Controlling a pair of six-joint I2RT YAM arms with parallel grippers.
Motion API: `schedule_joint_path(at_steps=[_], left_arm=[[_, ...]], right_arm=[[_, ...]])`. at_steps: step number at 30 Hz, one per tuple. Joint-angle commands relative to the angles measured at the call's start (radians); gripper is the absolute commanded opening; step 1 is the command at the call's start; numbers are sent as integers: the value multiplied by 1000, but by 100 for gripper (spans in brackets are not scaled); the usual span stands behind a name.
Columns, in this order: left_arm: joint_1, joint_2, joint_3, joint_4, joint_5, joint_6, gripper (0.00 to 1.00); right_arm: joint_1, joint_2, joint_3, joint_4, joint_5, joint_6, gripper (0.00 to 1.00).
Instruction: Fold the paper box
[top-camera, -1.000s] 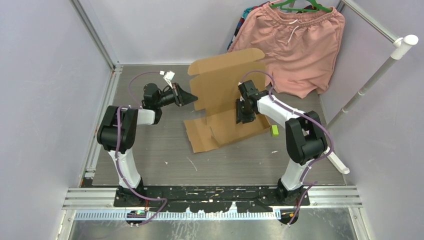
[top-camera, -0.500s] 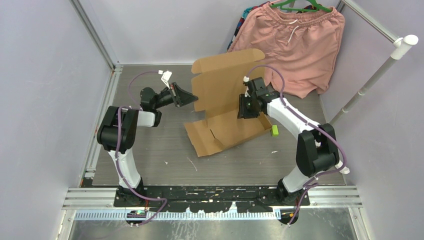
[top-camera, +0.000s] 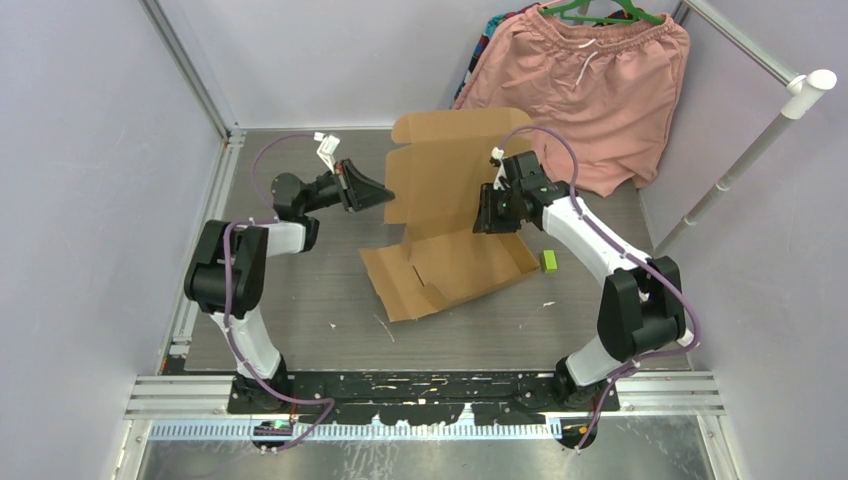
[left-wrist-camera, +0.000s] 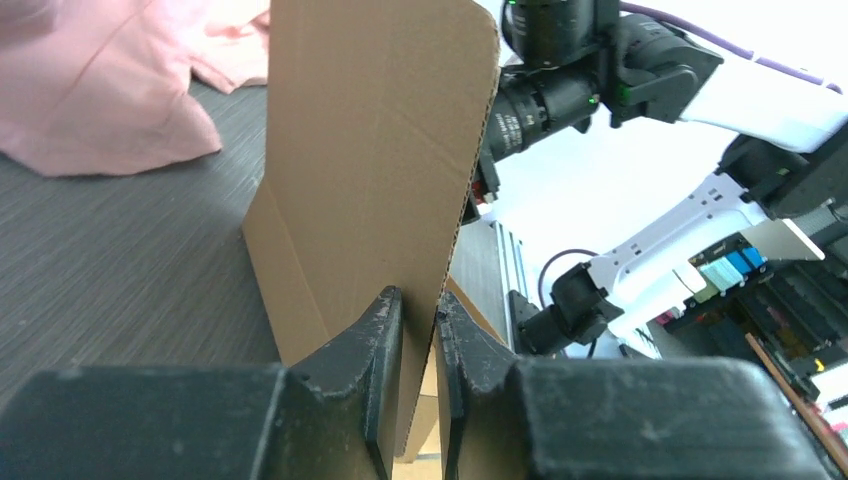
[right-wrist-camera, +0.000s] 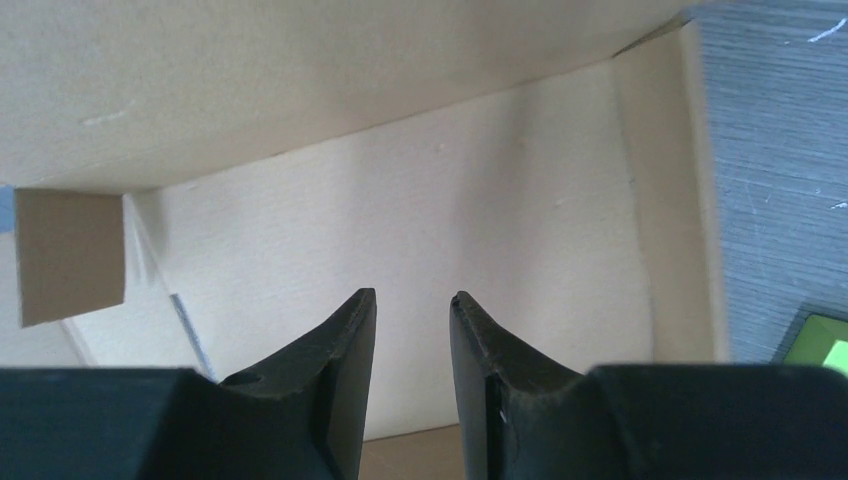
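While left tool (left-wrist-camera: 418, 300) clamps the paper box (top-camera: 450, 170), right tool (right-wrist-camera: 412, 297) gapes, its contact unclear.

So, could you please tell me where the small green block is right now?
In the top view the small green block lies on the table right of centre, just off the right edge of the paper box's flat panel, beside the right arm.

Top view: high over desk (top-camera: 300, 330) near edge, looking down, far. Left wrist: very close, edge-on to paper box (left-wrist-camera: 380, 150). Right wrist: close, facing its inner face. All share box.
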Motion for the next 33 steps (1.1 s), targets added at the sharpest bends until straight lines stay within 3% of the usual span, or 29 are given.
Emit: schedule_joint_path(at_steps=[1,18,33], left_arm=[[5,-122,19,88,40,-49,19],[-6,-200,51,86,63,-124,19],[-24,-263,95,86,82,-203,19]], right_arm=[[-10,-93,14,7,-67,8,39],[-11,-182,-19,12,-166,19,40],[-22,-48,69,144,-182,76,40]])
